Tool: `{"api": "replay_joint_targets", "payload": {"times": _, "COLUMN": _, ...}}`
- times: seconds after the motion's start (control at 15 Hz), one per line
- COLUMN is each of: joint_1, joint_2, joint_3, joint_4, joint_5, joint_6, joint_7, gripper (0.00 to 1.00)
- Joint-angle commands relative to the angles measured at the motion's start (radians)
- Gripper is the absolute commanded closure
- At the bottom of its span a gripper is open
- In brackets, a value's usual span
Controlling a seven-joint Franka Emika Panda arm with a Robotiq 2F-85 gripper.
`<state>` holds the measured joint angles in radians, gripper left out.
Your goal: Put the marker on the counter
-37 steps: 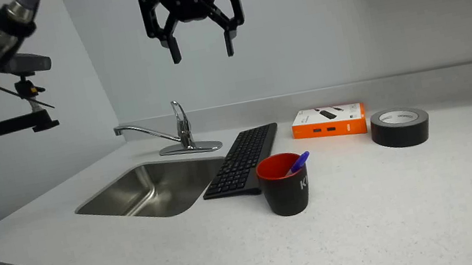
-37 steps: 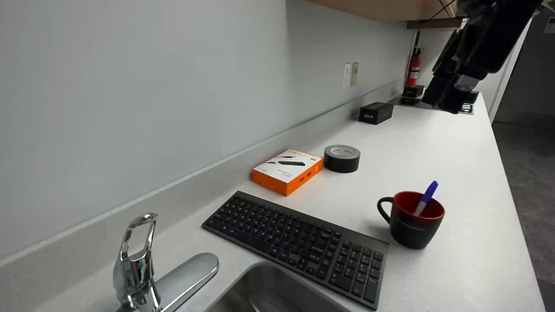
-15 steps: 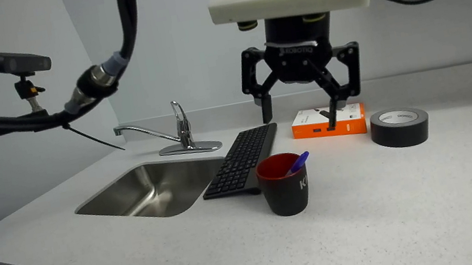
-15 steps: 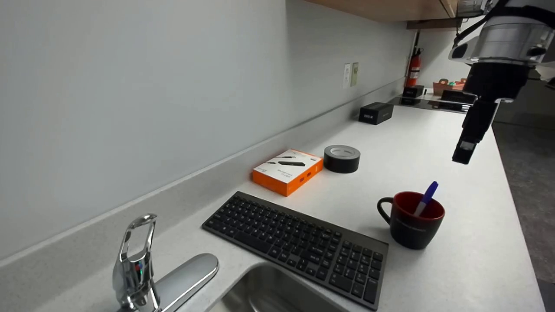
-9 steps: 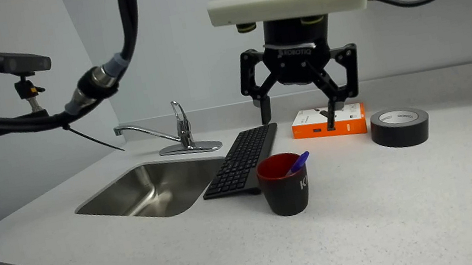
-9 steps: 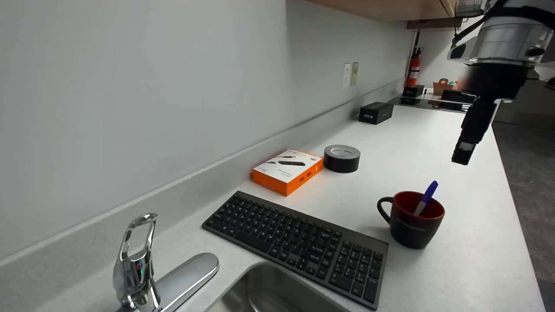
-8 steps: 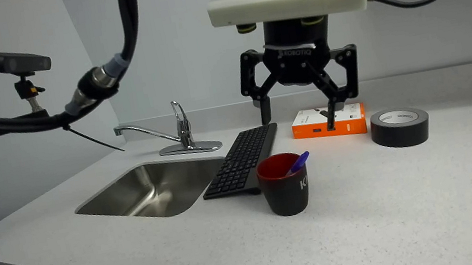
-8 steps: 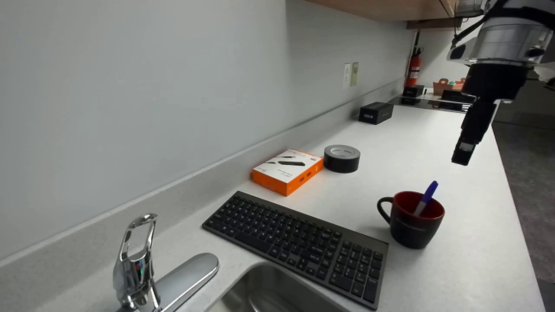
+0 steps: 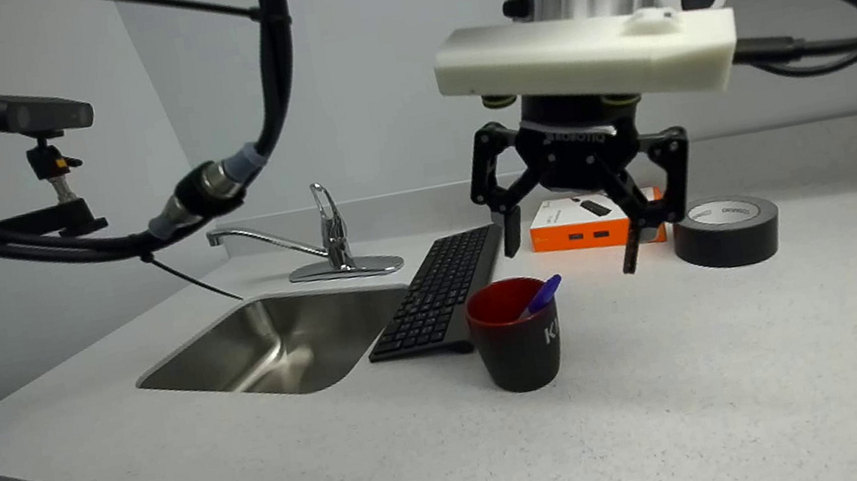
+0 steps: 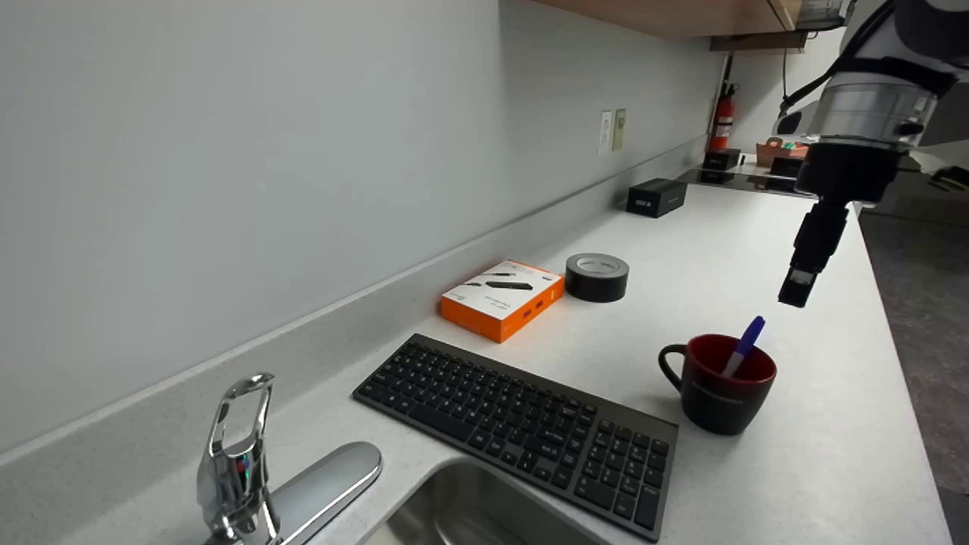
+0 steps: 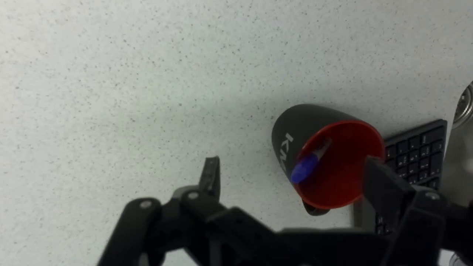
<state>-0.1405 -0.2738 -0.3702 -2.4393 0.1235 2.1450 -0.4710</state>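
Note:
A marker with a blue cap [image 9: 544, 295] leans inside a black mug with a red inside [image 9: 518, 355]. Its capped end sticks up past the rim; its lower end is down in the mug. The marker [image 10: 746, 344] and mug [image 10: 721, 405] also show in the other exterior picture. The mug stands upright on the light speckled counter [image 9: 737, 389]. My gripper [image 9: 572, 262] is open and empty, above the counter and higher than the mug. In the wrist view the marker [image 11: 307, 165] lies between the open fingers [image 11: 292, 159], and the right finger overlaps the mug's rim [image 11: 301, 120].
A black keyboard [image 10: 530, 431] lies beside the mug, partly along the sink [image 9: 267, 375]. A chrome faucet [image 9: 336, 243] stands behind the sink. An orange-and-white box [image 10: 503, 299] and a tape roll [image 10: 596, 278] sit near the wall. A black box [image 10: 655, 198] stands farther along.
My gripper has come down from high up and shifted right in an exterior view, lowering further in the last half second. It stays open. The mug and marker have not moved.

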Motion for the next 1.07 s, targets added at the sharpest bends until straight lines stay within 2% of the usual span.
{"api": "replay_joint_targets", "payload": {"times": 0.0, "joint_1": -0.001, "joint_2": 0.075, "joint_3": -0.026, "joint_4": 0.017, "joint_5": 0.124, "joint_6": 0.056, "joint_7": -0.101, "gripper": 0.0}}
{"api": "replay_joint_targets", "payload": {"times": 0.47, "joint_1": -0.012, "joint_2": 0.174, "joint_3": -0.007, "joint_4": 0.036, "joint_5": 0.322, "joint_6": 0.031, "joint_7": -0.244, "gripper": 0.0}}
{"api": "replay_joint_targets", "payload": {"times": 0.53, "joint_1": -0.016, "joint_2": 0.182, "joint_3": -0.002, "joint_4": 0.038, "joint_5": 0.335, "joint_6": 0.028, "joint_7": -0.254, "gripper": 0.05}}
{"api": "replay_joint_targets", "payload": {"times": 0.67, "joint_1": -0.022, "joint_2": 0.191, "joint_3": 0.006, "joint_4": 0.04, "joint_5": 0.36, "joint_6": 0.023, "joint_7": -0.275, "gripper": 0.29}}
{"api": "replay_joint_targets", "payload": {"times": 0.8, "joint_1": -0.027, "joint_2": 0.195, "joint_3": 0.013, "joint_4": 0.042, "joint_5": 0.375, "joint_6": 0.015, "joint_7": -0.289, "gripper": 0.38}}
{"api": "replay_joint_targets", "payload": {"times": 1.0, "joint_1": -0.032, "joint_2": 0.186, "joint_3": 0.017, "joint_4": 0.039, "joint_5": 0.373, "joint_6": -0.001, "joint_7": -0.293, "gripper": 0.62}}
